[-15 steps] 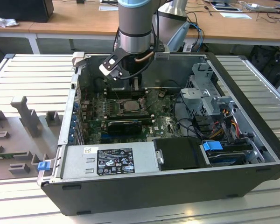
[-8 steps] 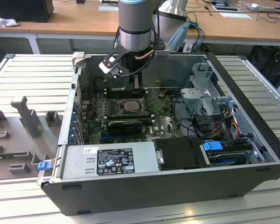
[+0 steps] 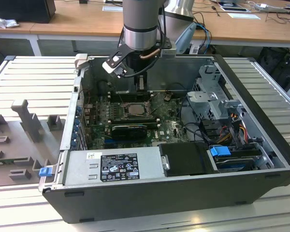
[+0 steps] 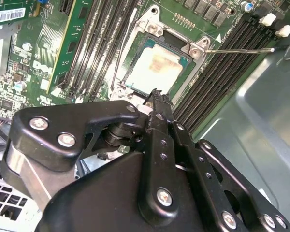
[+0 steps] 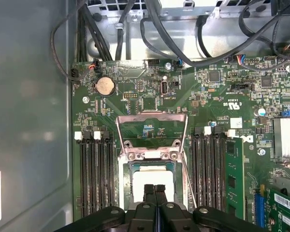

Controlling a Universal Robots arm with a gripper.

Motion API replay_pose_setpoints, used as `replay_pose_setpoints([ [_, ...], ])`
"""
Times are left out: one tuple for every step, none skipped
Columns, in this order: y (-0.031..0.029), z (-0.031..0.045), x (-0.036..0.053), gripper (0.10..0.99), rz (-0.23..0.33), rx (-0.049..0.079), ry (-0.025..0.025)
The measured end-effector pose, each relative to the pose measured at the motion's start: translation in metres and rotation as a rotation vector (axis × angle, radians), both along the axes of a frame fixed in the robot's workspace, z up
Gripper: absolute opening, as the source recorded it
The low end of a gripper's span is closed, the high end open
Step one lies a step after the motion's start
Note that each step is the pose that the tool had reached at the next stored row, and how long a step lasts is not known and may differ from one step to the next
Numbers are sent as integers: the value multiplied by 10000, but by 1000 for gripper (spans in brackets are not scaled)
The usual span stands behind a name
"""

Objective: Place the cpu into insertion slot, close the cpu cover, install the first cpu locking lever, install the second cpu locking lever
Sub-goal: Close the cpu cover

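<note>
My hand point(image 5: 154, 189), fingers pressed together and empty, hangs over the pale silvery square cpu point(image 5: 152, 178) seated in the dark-framed insertion slot point(image 5: 130, 183). The hinged metal cpu cover point(image 5: 152, 133) is tipped back, leaving the socket exposed.

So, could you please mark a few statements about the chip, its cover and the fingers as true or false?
1. The chip lies in the socket. True.
2. The cover is closed over the chip. False: it stands open, and the green board shows through its cut-out.
3. The fingers grip the chip. False: they are shut with nothing between them, over the chip.
4. A round coin battery sits on the board. True.
5. The computer case is closed up. False: its side is open, showing the board inside.
</note>
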State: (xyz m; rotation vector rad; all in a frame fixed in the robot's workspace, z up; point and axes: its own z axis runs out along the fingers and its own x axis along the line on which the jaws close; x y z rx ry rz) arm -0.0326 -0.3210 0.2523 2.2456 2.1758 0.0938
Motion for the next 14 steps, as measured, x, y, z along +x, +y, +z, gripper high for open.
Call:
replay_pose_setpoints([
  [0, 2, 0, 106, 0, -1, 0],
  [0, 6, 0, 106, 0, -1, 0],
  [0, 11, 0, 106, 0, -2, 1],
  [0, 14, 0, 106, 0, -2, 1],
  [1, 16, 1, 106, -1, -1, -1],
  [1, 18, 3, 106, -1, 0, -1],
  [1, 20, 8, 106, -1, -1, 0],
  [1, 24, 19, 106, 0, -2, 1],
  [0, 27, 27, 106, 0, -3, 2],
  [0, 32, 30, 106, 1, -4, 3],
  [2, 50, 31, 106, 0, -3, 2],
  [3, 67, 31, 106, 0, -3, 2],
  [4, 87, 31, 106, 0, -4, 2],
  [6, 114, 32, 106, 1, -4, 1],
])
